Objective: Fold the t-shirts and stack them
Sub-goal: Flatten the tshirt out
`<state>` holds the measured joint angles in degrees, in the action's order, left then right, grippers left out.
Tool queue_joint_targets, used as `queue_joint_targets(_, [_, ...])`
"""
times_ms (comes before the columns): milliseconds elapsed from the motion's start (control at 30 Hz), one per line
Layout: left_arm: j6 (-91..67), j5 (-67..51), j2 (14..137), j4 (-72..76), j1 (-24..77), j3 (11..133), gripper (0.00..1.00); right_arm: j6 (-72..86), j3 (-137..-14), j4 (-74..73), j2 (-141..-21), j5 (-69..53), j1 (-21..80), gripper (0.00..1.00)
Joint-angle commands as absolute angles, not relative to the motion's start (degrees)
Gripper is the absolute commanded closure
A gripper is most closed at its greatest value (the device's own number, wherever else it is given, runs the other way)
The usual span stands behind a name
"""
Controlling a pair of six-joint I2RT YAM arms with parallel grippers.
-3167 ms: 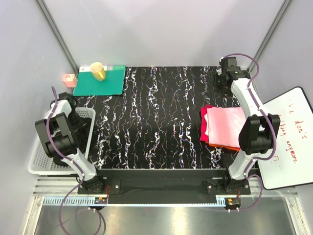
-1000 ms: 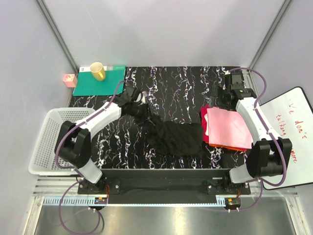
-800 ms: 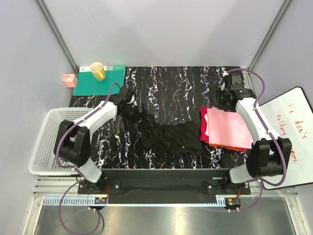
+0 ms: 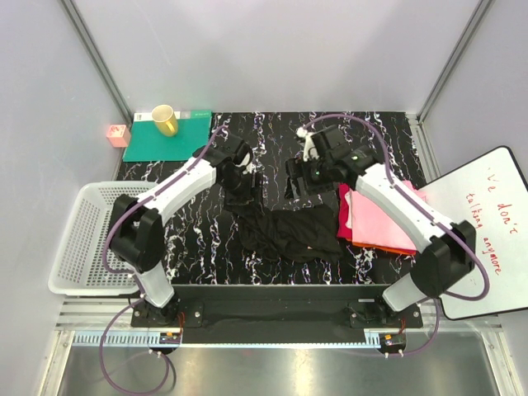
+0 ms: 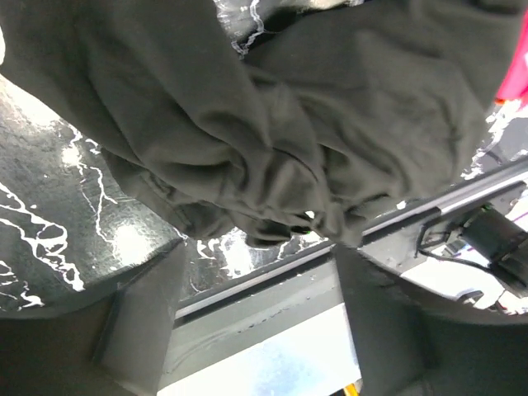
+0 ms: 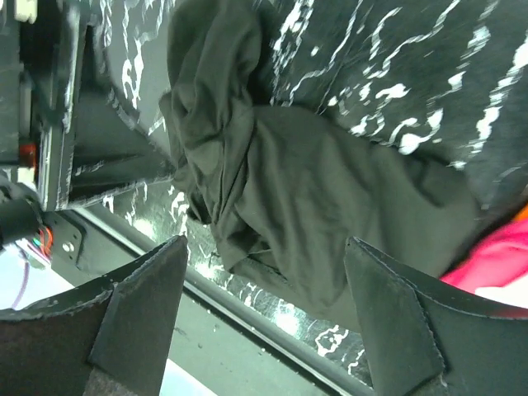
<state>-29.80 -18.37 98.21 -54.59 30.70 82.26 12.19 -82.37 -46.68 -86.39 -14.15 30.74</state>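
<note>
A black t-shirt [image 4: 289, 233] lies crumpled in a heap on the marbled table [image 4: 272, 140], near its front edge. No lettering shows on it. My left gripper [image 4: 244, 195] hovers at the heap's far left corner, open, with nothing between its fingers [image 5: 136, 322]. In the left wrist view the bunched cloth [image 5: 272, 140] sits just beyond the left gripper [image 5: 260, 285]. My right gripper [image 4: 296, 186] hangs over the heap's far edge, also open and empty. The right wrist view has the shirt [image 6: 313, 181] below the right gripper [image 6: 264, 318]. Folded pink, red and orange t-shirts [image 4: 381, 216] are stacked to the right.
A white basket [image 4: 82, 239] stands at the left edge. A green mat [image 4: 177, 140] with a yellow cup [image 4: 163, 121] lies at the far left, a small pink box [image 4: 117, 134] beside it. A whiteboard [image 4: 487, 235] leans at the right.
The right arm swung from the far right corner to the middle, over the black shirt. The left gripper took the shirt out of the white basket and let go of it on the table, then moved right toward it.
</note>
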Motion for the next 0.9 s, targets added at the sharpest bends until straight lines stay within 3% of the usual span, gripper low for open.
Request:
queue_joint_targets(0, [-28.57,-19.16,100.45,-54.84,30.50,82.27,0.32,13.80,-83.67,-48.87,-90.60,-11.60,33.74,0.16])
queue_joint_targets(67, [-28.39,-19.51,101.86,-54.32,30.50,82.27,0.32,14.24,-83.06,-48.87,-91.67,-11.34,34.98,0.17])
queue_joint_targets(100, [-28.48,-20.47,102.21,-53.36,30.50,82.27,0.46,14.50,-82.80,-48.78,-92.54,-11.51,35.15,0.17])
queue_joint_targets(200, [-28.39,-21.70,105.02,-51.42,30.41,83.05,0.69,14.94,-82.09,-48.78,-93.34,-10.72,35.77,0.17])
queue_joint_targets(267, [-27.43,-22.85,107.92,-51.33,30.32,85.16,0.74,14.77,-82.09,-48.78,-93.43,-9.85,35.77,0.17])
queue_joint_targets(300, [-27.33,-23.37,108.54,-51.50,30.15,85.95,0.92,14.68,-82.18,-48.95,-93.51,-9.58,35.77,0.17])
queue_joint_targets(333, [-27.16,-23.55,108.89,-51.50,29.97,86.91,0.99,14.68,-82.26,-48.87,-93.60,-9.58,35.77,0.16])
queue_joint_targets(567, [-26.72,-22.59,106.09,-51.94,27.08,87.10,1.00,15.12,-80.95,-48.26,-98.42,-15.55,36.38,0.21])
queue_joint_targets(867, [-26.19,-22.15,105.21,-52.12,24.96,85.25,1.00,14.42,-80.16,-48.25,-106.25,-20.74,38.67,0.51])
